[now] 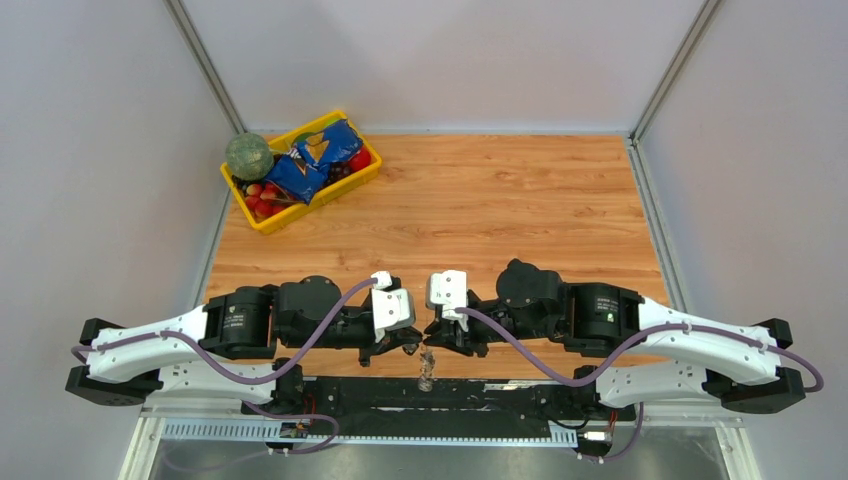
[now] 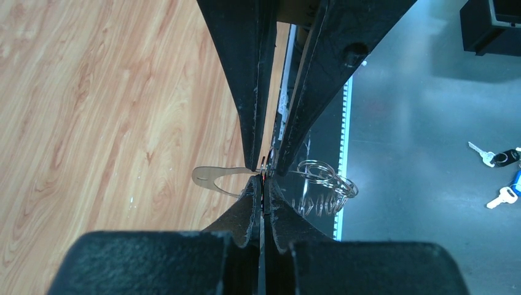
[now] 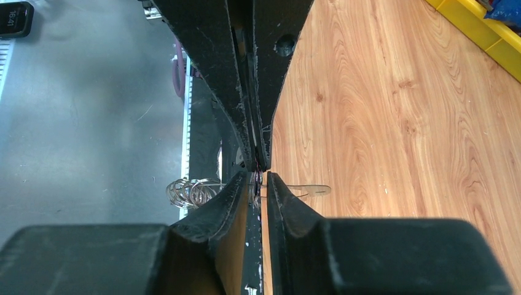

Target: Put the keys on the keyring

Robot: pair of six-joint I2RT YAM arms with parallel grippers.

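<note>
The left gripper (image 2: 264, 183) has its fingers pressed together, pinching the thin metal of the keyring (image 2: 321, 172) at their tips. The right gripper (image 3: 258, 178) meets it tip to tip from the other side. Its fingers stand a narrow slit apart with the same thin metal in the slit, and I cannot tell whether they press on it. From the pinch the keyring runs two ways: a bunch of coiled wire rings on the near side, over the table's near edge, and a flat pale tab (image 2: 207, 176) on the far side, above the wooden table (image 1: 520, 210). From above, both grippers sit at the middle of the table's near edge, and a small glinting piece hangs just below them over the black rail (image 1: 480, 392). The keys (image 2: 505, 157) lie on the grey surface off the near edge, well apart from the fingers; one is silvery with a black head, another has a blue head. A small black device (image 3: 15, 18) on that grey surface shows pale digits that read 16:41. In the far left corner a yellow bin (image 1: 262, 218) holds blue snack bags (image 1: 312, 160) whose print is not legible, red fruit and a green ball (image 1: 248, 155).
</note>
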